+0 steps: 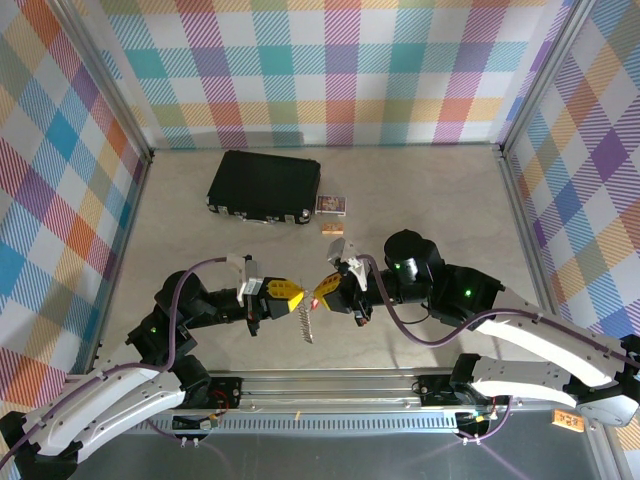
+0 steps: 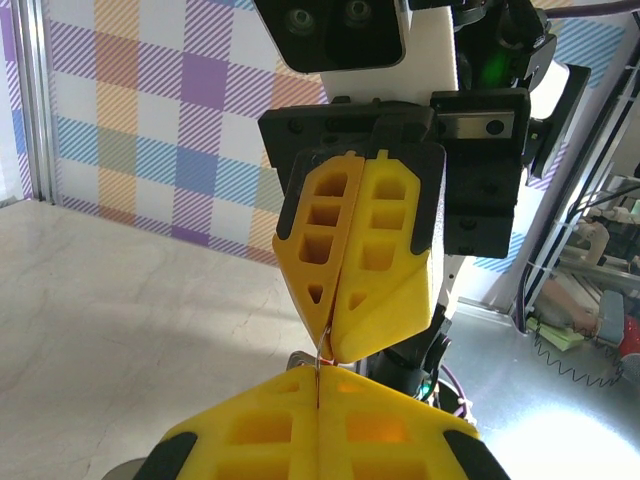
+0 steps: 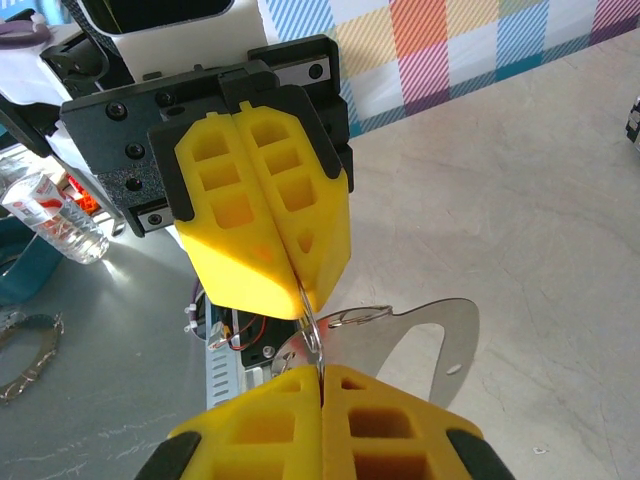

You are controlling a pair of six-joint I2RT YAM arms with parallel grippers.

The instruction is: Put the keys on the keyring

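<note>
The left arm (image 1: 110,410) and right arm (image 1: 540,350) share white shells, black joints with green lights, purple cables (image 1: 205,264) and yellow, cell-cut fingers (image 2: 375,240).

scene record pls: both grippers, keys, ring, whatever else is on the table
left gripper: shut, pinching the thin grey wire keyring
right gripper: shut, tip to tip with the left, on the same wire
flat silvery metal key: dangles beside the fingertips, seemingly hooked to the wire
threading: cannot tell if complete
beige table: black rectangular case at far side; red-and-white card box right of it; small tan block just nearer
</note>
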